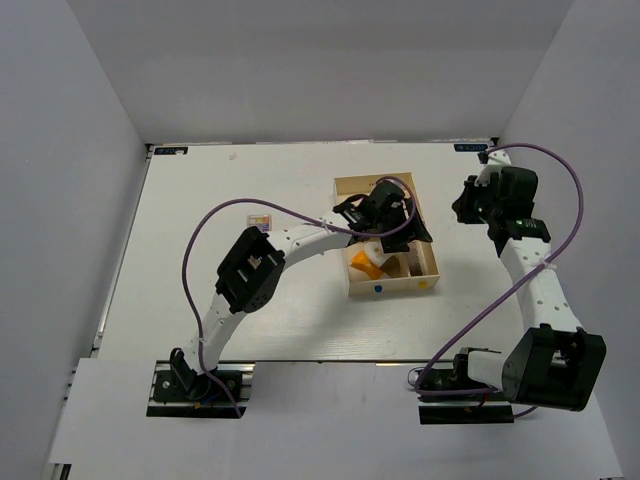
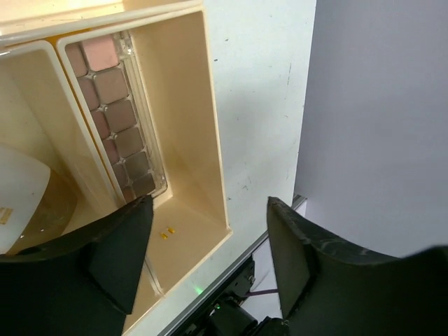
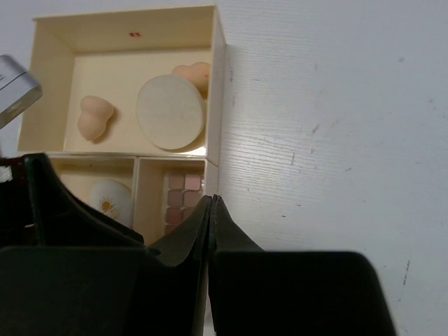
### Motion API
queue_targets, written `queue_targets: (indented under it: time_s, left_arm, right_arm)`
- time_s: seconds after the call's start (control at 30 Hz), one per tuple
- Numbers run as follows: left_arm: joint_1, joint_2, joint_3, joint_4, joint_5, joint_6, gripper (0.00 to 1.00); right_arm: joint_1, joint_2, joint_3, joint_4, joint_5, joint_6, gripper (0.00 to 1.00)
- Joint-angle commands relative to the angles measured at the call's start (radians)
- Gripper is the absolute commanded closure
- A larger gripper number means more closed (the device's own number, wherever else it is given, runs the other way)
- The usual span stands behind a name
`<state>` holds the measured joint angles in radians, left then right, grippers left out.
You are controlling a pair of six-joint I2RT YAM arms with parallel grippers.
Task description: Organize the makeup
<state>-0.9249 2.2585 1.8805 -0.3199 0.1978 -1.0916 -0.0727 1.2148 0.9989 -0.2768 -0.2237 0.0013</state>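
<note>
Two fingers of the left gripper (image 2: pixel 208 204) stand spread and empty over a narrow compartment of the cream box (image 2: pixel 213 126), where a long brown palette (image 2: pixel 115 119) leans along the divider. Further out, the small square colourful palette (image 1: pixel 260 222) lies alone on the table (image 1: pixel 200 190), left of the box beside this arm's bent elbow. I'd judge the left arm should fetch it. The right gripper (image 3: pixel 211 210), pressed together, hangs right of the box.

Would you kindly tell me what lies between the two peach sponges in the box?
The round disc lies between them, clear of one sponge and partly covering the other sponge, as the right wrist view shows.
</note>
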Motion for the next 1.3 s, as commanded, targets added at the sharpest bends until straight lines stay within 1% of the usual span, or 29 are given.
queue_targets:
  time_s: [0.0, 0.03, 0.07, 0.1, 0.13, 0.17, 0.2, 0.23, 0.27, 0.3, 0.37, 0.4, 0.43, 0.47, 0.5, 0.57, 0.6, 0.67, 0.7, 0.8, 0.83, 0.87, 0.9, 0.97, 1.03, 1.07, 1.13, 1.2, 1.27]
  left_arm:
    - [-0.005, -0.06, 0.035, 0.027, -0.02, 0.018, 0.27]
    - [-0.005, -0.088, 0.037, 0.028, -0.046, 0.035, 0.29]
    - [-0.005, -0.108, 0.025, 0.03, -0.061, 0.044, 0.38]
    - [0.004, -0.131, 0.008, 0.039, -0.075, 0.055, 0.44]
    - [0.014, -0.16, -0.013, 0.047, -0.086, 0.071, 0.5]
    - [0.024, -0.222, -0.071, 0.053, -0.11, 0.081, 0.64]
    - [0.024, -0.258, -0.104, 0.051, -0.129, 0.09, 0.7]
    - [0.038, -0.299, -0.136, 0.044, -0.164, 0.123, 0.74]
    - [0.038, -0.379, -0.203, 0.035, -0.231, 0.137, 0.81]
    - [0.067, -0.419, -0.243, 0.01, -0.253, 0.15, 0.84]
    - [0.095, -0.555, -0.332, -0.039, -0.306, 0.157, 0.87]
    - [0.127, -0.603, -0.439, -0.051, -0.323, 0.156, 0.88]
    - [0.142, -0.652, -0.495, -0.064, -0.339, 0.153, 0.88]
    - [0.158, -0.756, -0.551, -0.077, -0.359, 0.148, 0.88]
    - [0.19, -0.805, -0.664, -0.103, -0.385, 0.144, 0.87]
    - [0.218, -0.937, -0.751, -0.186, -0.434, 0.118, 0.85]
    - [0.239, -0.976, -0.82, -0.217, -0.449, 0.098, 0.79]
    - [0.248, -1.077, -0.877, -0.311, -0.497, 0.07, 0.66]
    - [0.262, -1.111, -0.927, -0.341, -0.512, 0.034, 0.53]
    - [0.273, -1.252, -0.994, -0.444, -0.558, -0.048, 0.36]
    - [0.282, -1.287, -1.029, -0.465, -0.567, -0.065, 0.31]
    - [0.282, -1.321, -1.04, -0.508, -0.575, -0.077, 0.3]
    - [0.282, -1.384, -1.057, -0.528, -0.59, -0.105, 0.29]
    - [0.282, -1.436, -1.067, -0.586, -0.6, -0.125, 0.28]
    - [0.282, -1.497, -1.072, -0.622, -0.606, -0.145, 0.28]
    - [0.282, -1.514, -1.075, -0.655, -0.607, -0.149, 0.28]
    - [0.282, -1.542, -1.077, -0.691, -0.61, -0.169, 0.28]
    - [0.282, -1.583, -1.084, -0.728, -0.61, -0.188, 0.28]
    - [0.282, -1.617, -1.098, -0.745, -0.61, -0.197, 0.28]
  right_arm:
    - [-0.002, -0.044, -0.003, 0.03, -0.153, -0.051, 1.0]
    - [-0.004, -0.044, -0.002, 0.022, -0.213, -0.078, 1.0]
    - [-0.006, -0.046, 0.001, 0.015, -0.3, -0.108, 1.0]
    - [-0.004, -0.04, 0.006, -0.004, -0.474, -0.189, 0.94]
    - [-0.004, -0.037, 0.015, -0.05, -0.552, -0.226, 0.83]
    - [0.002, -0.029, 0.027, -0.068, -0.628, -0.259, 0.78]
    - [0.007, -0.018, 0.033, -0.079, -0.731, -0.288, 0.75]
    - [0.011, -0.014, 0.037, -0.079, -0.765, -0.288, 0.67]
    - [0.019, -0.009, 0.044, -0.062, -0.787, -0.288, 0.65]
    - [0.034, 0.005, 0.053, -0.056, -0.793, -0.29, 0.64]
    - [0.063, 0.037, 0.087, -0.056, -0.786, -0.311, 0.64]
    - [0.1, 0.048, 0.099, -0.065, -0.77, -0.332, 0.64]
    - [0.122, 0.063, 0.113, -0.07, -0.754, -0.34, 0.64]
    - [0.161, 0.093, 0.127, -0.084, -0.735, -0.345, 0.64]
    - [0.206, 0.11, 0.156, -0.087, -0.691, -0.35, 0.65]
    - [0.282, 0.176, 0.206, -0.108, -0.604, -0.359, 0.65]
    - [0.331, 0.202, 0.23, -0.114, -0.576, -0.356, 0.65]
    - [0.404, 0.3, 0.288, -0.155, -0.513, -0.372, 0.61]
    - [0.447, 0.337, 0.358, -0.168, -0.496, -0.382, 0.54]
    - [0.534, 0.523, 0.505, -0.27, -0.465, -0.481, 0.27]
    - [0.559, 0.629, 0.629, -0.304, -0.451, -0.504, 0.21]
    - [0.571, 0.687, 0.697, -0.333, -0.43, -0.55, 0.17]
    - [0.591, 0.742, 0.842, -0.399, -0.421, -0.576, 0.11]
    - [0.622, 0.901, 0.981, -0.452, -0.401, -0.619, 0.11]
    - [0.657, 0.991, 1.16, -0.507, -0.378, -0.696, 0.11]
    - [0.666, 1.056, 1.197, -0.509, -0.364, -0.73, 0.11]
    - [0.695, 1.094, 1.222, -0.471, -0.326, -0.811, 0.11]
    - [0.703, 1.114, 1.193, -0.398, -0.344, -0.895, 0.11]
    - [0.717, 1.118, 1.146, -0.32, -0.35, -0.928, 0.11]
